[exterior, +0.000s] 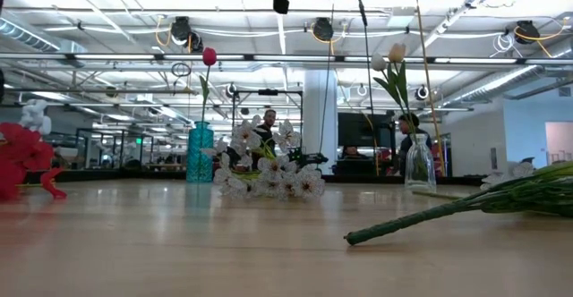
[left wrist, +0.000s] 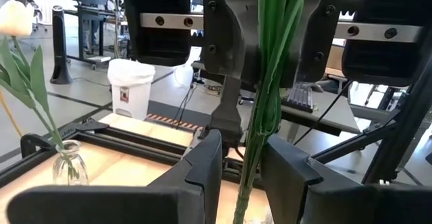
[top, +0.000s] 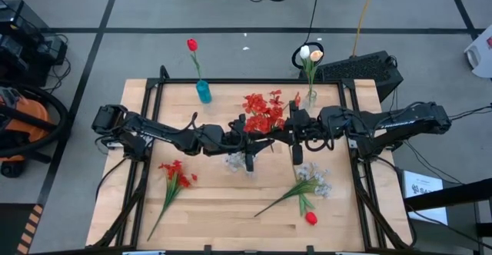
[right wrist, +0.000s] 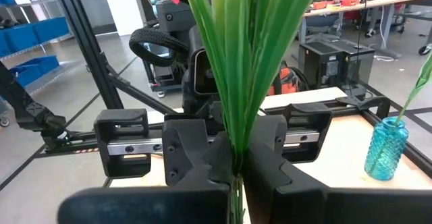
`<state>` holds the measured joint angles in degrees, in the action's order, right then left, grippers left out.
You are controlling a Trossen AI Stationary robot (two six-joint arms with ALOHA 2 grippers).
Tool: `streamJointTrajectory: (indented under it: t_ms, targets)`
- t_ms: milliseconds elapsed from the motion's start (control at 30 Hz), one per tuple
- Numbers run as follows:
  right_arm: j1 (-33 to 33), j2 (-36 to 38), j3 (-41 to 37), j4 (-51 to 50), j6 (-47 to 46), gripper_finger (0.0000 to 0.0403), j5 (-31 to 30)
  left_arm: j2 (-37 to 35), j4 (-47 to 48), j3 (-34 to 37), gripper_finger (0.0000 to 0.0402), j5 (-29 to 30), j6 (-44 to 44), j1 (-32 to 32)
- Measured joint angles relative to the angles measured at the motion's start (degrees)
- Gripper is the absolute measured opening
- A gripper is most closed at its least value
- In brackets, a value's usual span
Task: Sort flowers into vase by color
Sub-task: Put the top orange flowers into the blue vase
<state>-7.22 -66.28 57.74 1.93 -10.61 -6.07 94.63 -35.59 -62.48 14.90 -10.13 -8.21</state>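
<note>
A: High view, count first. Two arms meet over the table's middle, one bunch of red clustered blooms (top: 264,113) between them.

B: Right gripper (right wrist: 236,151)?

A: Fingers pressed together on the bunch's green stems (right wrist: 233,82), pinching them. The leaves rise straight out of the jaws.

B: Left gripper (left wrist: 241,148)?

A: Directly facing the right one, very close. Its fingers (left wrist: 202,173) stand apart with the same stems (left wrist: 270,82) passing between them. A gap shows on one side of the stems, so it is spread and not clamped.

B: Vases?

A: Two. One teal vase (top: 203,91) beyond the left gripper, toward the table's far edge, holding one red tulip (top: 192,45). One clear glass vase (top: 310,96) just beyond the right gripper, holding two pale tulips (top: 310,54).

B: Loose flowers on the table?

A: Three lots plus one bud. One red clustered stem (top: 175,174) beside the left arm, well back from its gripper, on the near side. One white spray (top: 237,161) lies just under the left gripper. One pale fluffy spray (top: 311,180) lies on the near side of the right gripper, its stem running toward the near edge. One red tulip bud (top: 310,218) lies just in front of that spray, nearer the table's front edge.

B: Low view?

A: Neither gripper can be made out there.
</note>
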Motion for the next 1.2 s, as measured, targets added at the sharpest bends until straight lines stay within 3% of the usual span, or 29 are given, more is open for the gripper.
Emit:
streamJointTrajectory:
  t_ms: [100,233,433,567,733,1000,1200]
  targets:
    - [0.02,0.0,0.0,-0.27,0.0,0.0014,-0.13,0.02,0.07,0.0,0.0078,-0.02,-0.04,-0.02]
    - [0.02,0.07,0.0,-1.14,-0.24,0.0043,-2.72,0.02,0.31,0.0,0.0018,0.1,0.02,0.07]
    - [0.85,1.78,0.0,-4.54,-0.62,0.0111,-4.28,-2.56,1.58,0.0,0.0011,0.21,-0.07,1.56]
    - [0.9,4.32,0.0,-8.24,-1.55,0.0145,-9.11,-10.08,13.42,-0.02,0.001,0.35,0.08,3.3]
    - [0.9,6.55,0.02,-13.11,-4.4,0.0159,-13.23,-21.89,28.65,1.61,0.001,3.93,3.54,7.65]
    - [0.9,5.2,0.02,-14.52,-6.27,0.0149,-15.2,-39.11,28.99,15.99,0.001,1.35,7.55,21.31]
    - [0.9,3.33,0.02,-14.22,-7.2,0.0142,-19.04,-44.14,22.13,27.77,0.0009,-5.16,7.58,34.46]
